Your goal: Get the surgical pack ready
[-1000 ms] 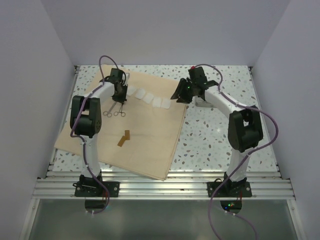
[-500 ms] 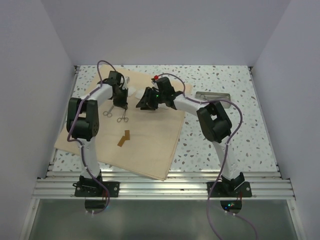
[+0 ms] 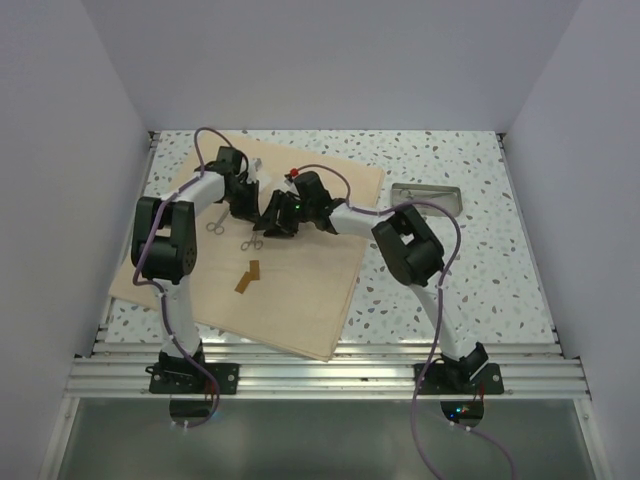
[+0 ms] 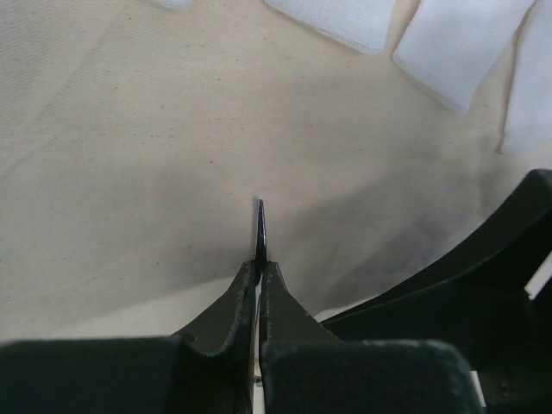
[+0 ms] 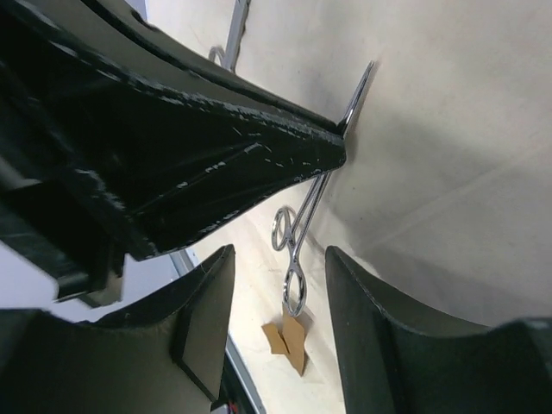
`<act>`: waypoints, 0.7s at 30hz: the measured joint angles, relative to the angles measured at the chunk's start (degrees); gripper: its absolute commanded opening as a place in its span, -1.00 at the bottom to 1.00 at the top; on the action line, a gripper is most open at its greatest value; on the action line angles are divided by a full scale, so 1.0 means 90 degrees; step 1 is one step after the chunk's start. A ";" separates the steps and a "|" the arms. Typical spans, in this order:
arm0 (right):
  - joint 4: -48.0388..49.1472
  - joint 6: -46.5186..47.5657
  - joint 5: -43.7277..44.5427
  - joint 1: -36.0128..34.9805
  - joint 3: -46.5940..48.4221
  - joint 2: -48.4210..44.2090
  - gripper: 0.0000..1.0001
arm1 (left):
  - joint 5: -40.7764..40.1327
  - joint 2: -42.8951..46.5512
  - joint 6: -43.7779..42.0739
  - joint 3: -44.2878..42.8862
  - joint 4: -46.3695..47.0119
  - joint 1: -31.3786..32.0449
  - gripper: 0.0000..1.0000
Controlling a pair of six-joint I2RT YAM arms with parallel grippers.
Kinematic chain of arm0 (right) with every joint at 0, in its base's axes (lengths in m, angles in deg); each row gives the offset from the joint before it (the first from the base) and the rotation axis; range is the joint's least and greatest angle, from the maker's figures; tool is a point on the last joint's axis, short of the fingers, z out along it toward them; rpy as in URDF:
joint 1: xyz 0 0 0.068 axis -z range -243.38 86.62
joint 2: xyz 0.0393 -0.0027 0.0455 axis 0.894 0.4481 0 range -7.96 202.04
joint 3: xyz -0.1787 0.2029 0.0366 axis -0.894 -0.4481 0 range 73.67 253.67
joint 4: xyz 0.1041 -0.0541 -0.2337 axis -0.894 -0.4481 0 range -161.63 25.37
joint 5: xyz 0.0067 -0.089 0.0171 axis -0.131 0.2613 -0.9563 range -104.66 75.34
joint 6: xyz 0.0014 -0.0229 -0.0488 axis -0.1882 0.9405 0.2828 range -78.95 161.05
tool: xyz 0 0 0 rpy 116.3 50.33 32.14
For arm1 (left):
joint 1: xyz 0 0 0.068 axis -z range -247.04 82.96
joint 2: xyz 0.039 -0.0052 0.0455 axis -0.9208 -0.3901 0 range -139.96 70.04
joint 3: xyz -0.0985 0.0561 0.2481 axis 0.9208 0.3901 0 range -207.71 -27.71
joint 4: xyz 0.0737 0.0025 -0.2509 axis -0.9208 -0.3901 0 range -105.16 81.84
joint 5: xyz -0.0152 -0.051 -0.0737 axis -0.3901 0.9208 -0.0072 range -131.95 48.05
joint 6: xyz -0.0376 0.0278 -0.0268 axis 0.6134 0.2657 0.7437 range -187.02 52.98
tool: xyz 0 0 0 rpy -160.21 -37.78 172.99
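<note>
Speckled table [image 3: 450, 270] | white walls [image 3: 330, 60] | tan sheet [image 3: 290, 290] | left claw [image 4: 260, 267] clamps forceps [image 5: 312, 205] | right claw [image 5: 280, 267] apart

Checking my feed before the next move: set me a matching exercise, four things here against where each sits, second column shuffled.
1 forceps
2 gauze squares
3 grey tray
4 brown tag

A on the bare table, right of the sheet
B on the sheet, between the left gripper and the table's near edge
C clamped in the left gripper's jaws
D on the sheet, ahead of the left gripper

Pairs: 1-C, 2-D, 3-A, 4-B
</note>
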 measured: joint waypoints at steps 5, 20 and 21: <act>0.0041 -0.0044 -0.0012 -0.0180 0.0000 0.0112 -0.03 | 0.0177 0.0002 0.0046 0.0000 0.0007 0.0000 -1.00; 0.0007 -0.0449 0.0109 -0.0267 0.0075 0.0318 -1.00 | 0.0561 0.0318 0.0299 -0.0002 0.0010 -0.0129 0.02; -0.0039 -0.0447 0.0114 -0.0240 0.0075 0.0313 -1.00 | 0.0571 0.0437 0.0345 -0.0002 0.0024 -0.0163 0.11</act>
